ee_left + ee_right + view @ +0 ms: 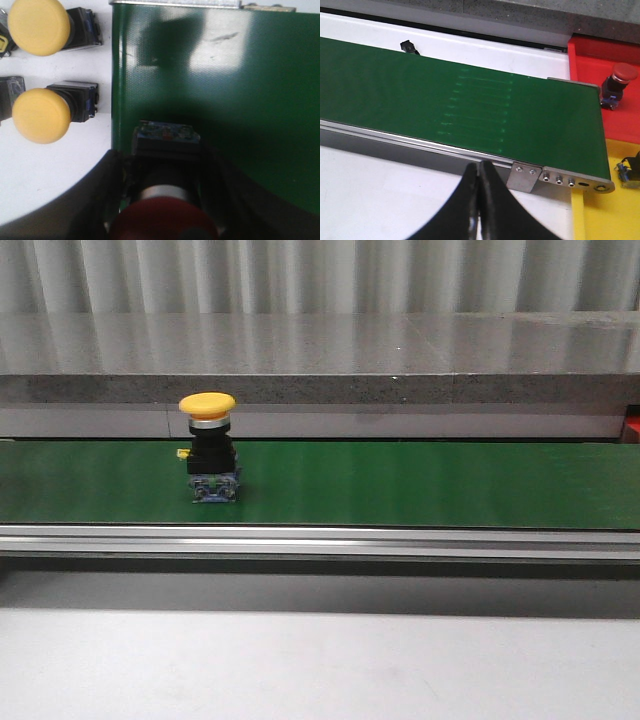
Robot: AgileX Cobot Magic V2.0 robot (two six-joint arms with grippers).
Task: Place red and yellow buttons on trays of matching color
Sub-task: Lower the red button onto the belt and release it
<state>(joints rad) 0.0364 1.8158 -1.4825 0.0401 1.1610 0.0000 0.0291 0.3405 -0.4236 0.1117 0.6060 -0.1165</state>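
A red button [165, 200] is gripped by the left pincer [162, 220] over the belt [240, 125]; the right pincer [479, 210] is closed, empty. Slipping is risked.

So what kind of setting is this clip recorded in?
Likely a mock sorting line in a lab or workshop. A green conveyor belt carries a yellow button, a red tray and a yellow tray sit at its end, and spare yellow buttons lie beside it.

1. Conveyor belt [420, 485]: green, smooth, slight sheen.
2. Belt frame [525, 176]: brushed metal, screw heads showing.
3. Yellow button [207, 404]: glossy plastic cap, metal collar, black plastic body.
4. Red tray [615, 90]: smooth plastic.
5. Bench [320, 665]: matt pale grey.
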